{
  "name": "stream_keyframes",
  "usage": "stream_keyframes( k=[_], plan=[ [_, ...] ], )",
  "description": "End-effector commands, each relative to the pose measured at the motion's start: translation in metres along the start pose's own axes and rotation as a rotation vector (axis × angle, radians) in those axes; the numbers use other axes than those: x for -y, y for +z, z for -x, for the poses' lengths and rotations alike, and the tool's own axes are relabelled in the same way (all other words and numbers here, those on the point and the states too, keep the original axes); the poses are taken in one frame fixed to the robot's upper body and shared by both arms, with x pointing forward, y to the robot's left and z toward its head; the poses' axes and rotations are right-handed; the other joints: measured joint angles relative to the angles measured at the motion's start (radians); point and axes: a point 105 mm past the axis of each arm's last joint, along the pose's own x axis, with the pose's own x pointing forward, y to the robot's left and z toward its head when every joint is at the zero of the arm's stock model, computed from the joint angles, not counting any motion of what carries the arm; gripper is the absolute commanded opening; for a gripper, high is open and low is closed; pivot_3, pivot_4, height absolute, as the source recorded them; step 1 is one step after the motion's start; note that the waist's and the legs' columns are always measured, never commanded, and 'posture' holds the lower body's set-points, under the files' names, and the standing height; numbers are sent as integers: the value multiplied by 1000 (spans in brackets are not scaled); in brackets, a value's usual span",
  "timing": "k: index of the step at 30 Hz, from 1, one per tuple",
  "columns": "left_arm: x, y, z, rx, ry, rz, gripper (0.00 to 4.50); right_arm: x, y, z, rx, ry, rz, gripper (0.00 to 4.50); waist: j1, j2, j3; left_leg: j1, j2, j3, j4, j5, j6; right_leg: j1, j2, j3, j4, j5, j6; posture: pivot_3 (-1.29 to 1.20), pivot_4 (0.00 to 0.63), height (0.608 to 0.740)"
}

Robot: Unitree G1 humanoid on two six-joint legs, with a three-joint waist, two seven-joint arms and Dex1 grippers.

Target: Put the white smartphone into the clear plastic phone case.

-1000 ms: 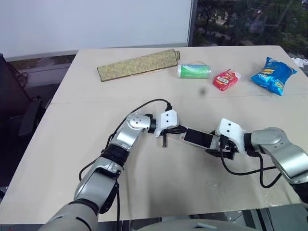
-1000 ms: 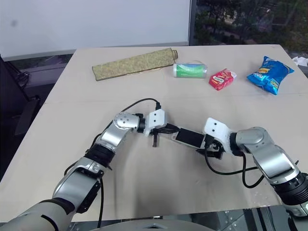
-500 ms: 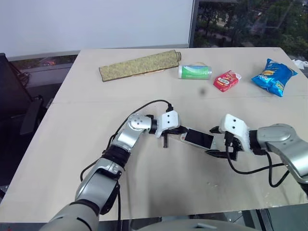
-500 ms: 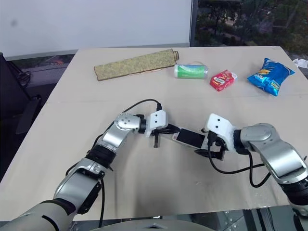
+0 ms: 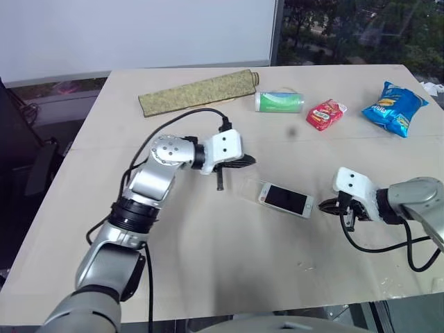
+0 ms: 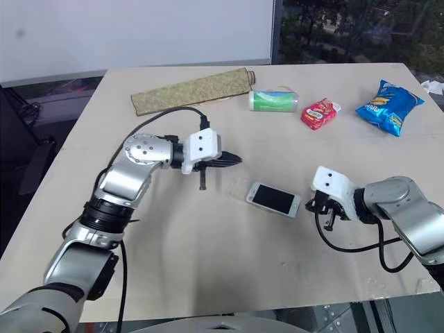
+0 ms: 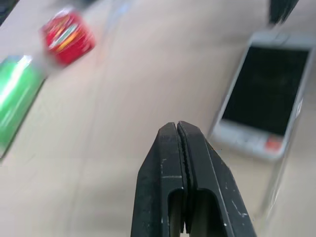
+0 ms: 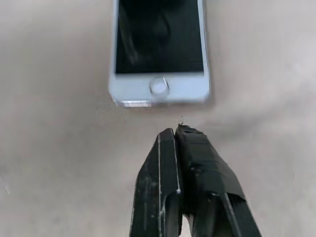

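Note:
The white smartphone (image 5: 286,200) lies flat on the table, screen up, with nothing holding it. The clear plastic phone case (image 5: 245,186) shows as a faint transparent edge sticking out past the phone's left end; how far the phone sits in it I cannot tell. My left gripper (image 5: 252,161) hangs shut and empty above the table, up and to the left of the phone. Low at the phone's right end sits my right gripper (image 5: 325,205), also shut and empty, its tips (image 8: 180,133) just short of the home-button end (image 8: 159,87).
Along the far side lie a rolled olive mat (image 5: 198,92), a green tube (image 5: 279,102), a red snack packet (image 5: 326,114) and a blue chip bag (image 5: 393,107). The table's front edge (image 5: 277,309) runs close below the arms.
My left gripper has lifted up and to the left, off the phone's left end. The right gripper has let go, drawn back to the right and shut. The phone now lies free.

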Motion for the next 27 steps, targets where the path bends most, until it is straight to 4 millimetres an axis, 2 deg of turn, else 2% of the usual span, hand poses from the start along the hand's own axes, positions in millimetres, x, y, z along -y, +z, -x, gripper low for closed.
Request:
stream_keyframes(
  k=[1,5,9,14,19,23,27],
  plan=[
    [4,-14,6,-41,33,39,0,5,2,5,-14,-36,44,19,1,0,0,0,0,0,0,0,0,0,0,0,0,0,0,0,150,740],
    [20,-32,1,-88,17,98,0,4,2,1,-32,-32,59,19,1,0,1,-1,0,0,0,0,0,0,-1,0,-1,1,-2,0,150,740],
    [39,-52,-9,-176,-44,35,0,1,10,-8,-15,-16,80,19,3,0,1,-1,0,0,0,0,0,0,-1,0,-1,-1,-4,0,150,740],
    [57,-41,-30,-106,-99,74,0,-3,25,-24,9,7,111,19,7,0,0,0,0,0,0,0,0,0,-1,0,-1,-1,-6,0,150,740],
    [65,-27,-45,-38,-116,107,0,-7,44,-39,46,18,140,19,14,0,0,-1,-4,-1,1,0,0,0,-4,0,-1,-1,-5,0,150,740],
    [72,-20,-50,-7,-140,120,0,-10,59,-50,75,18,158,19,10,0,0,0,-5,-1,1,0,0,1,-5,0,-1,-1,-5,0,150,740],
    [77,-18,-52,-1,-148,128,0,-5,69,-57,97,-30,176,19,1,0,0,6,-3,-1,1,0,0,7,-4,0,0,-3,-1,0,150,740]
  ],
)
